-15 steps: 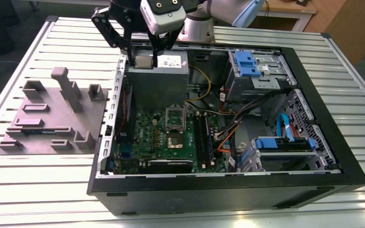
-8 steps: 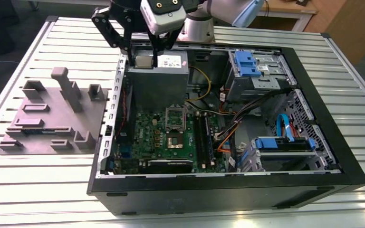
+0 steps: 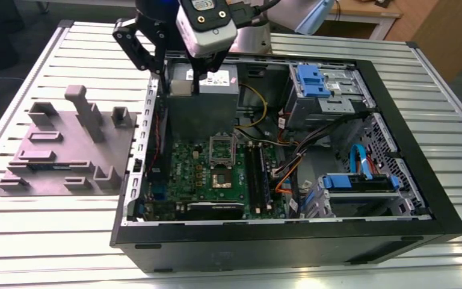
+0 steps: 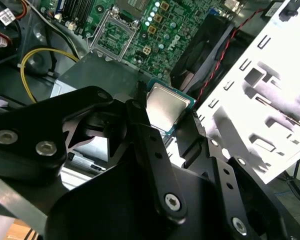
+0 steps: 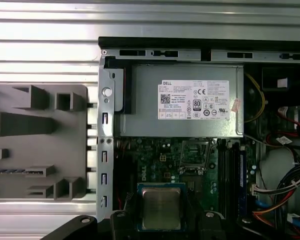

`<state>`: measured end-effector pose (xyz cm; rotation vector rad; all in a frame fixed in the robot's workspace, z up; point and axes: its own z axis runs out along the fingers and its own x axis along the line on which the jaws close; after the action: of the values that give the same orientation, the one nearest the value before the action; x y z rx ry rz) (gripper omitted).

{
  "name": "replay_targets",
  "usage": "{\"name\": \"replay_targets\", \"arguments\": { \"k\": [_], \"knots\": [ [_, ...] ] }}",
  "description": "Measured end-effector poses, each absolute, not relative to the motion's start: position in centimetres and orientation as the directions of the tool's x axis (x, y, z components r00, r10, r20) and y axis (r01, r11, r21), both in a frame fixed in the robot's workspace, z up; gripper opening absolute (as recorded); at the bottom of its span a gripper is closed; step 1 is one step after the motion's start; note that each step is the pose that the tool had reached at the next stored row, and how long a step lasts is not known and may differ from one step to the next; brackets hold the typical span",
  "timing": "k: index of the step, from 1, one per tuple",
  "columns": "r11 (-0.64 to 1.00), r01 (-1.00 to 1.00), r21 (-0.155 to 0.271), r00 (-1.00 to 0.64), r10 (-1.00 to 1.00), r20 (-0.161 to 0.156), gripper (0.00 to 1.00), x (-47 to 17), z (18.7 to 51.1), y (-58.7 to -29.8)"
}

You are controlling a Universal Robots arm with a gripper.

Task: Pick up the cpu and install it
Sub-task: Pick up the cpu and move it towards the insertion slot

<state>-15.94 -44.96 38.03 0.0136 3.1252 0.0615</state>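
the end effector (image 5: pixel 162 216) is pinching the cpu (image 5: pixel 161 207) between its black fingers (image 5: pixel 121 219), which are pressing on two opposite edges of the chip. in both wrist views the cpu's silver-grey metal top is facing the camera, and the second wrist view is adding its green rim (image 4: pixel 166 106), with one finger (image 4: pixel 139 102) lying against the edge.

the exterior view is giving the wider layout. the arm is hanging over the far end of the open computer case (image 3: pixel 423 205), above the power supply (image 3: pixel 203 111), and the case is lying on its side on the slatted metal table (image 3: pixel 46 241). a grey fixture block (image 3: pixel 62 150) is sitting on the table just beside the case, on the exterior view's left. the cpu is up in the air, apart from the motherboard (image 3: pixel 183 180) below it.

the first wrist view is looking straight down on the power supply's white label and on the motherboard's socket (image 5: pixel 195 155), which is mostly hidden behind the cpu and fingers, with its metal frame swung open towards the power supply. the long black memory sticks (image 3: pixel 255 171) are sitting just beside the socket.

in the exterior view the fingertips are blending into the dark frame behind them and the chip is showing as a pale grey square between the fingertips. in the first wrist view the picture's edge is cutting off the finger bases, and in the second the black linkages are covering the cpu's near corner.
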Motion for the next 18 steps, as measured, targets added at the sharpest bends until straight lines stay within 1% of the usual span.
{"name": "replay_targets", "arguments": {
  "k": [18],
  "knots": [
    [0.999,0.008,0.039,-1.0,0.009,-0.016,0.47,-15.9,38.0,-46.8]
  ]
}}
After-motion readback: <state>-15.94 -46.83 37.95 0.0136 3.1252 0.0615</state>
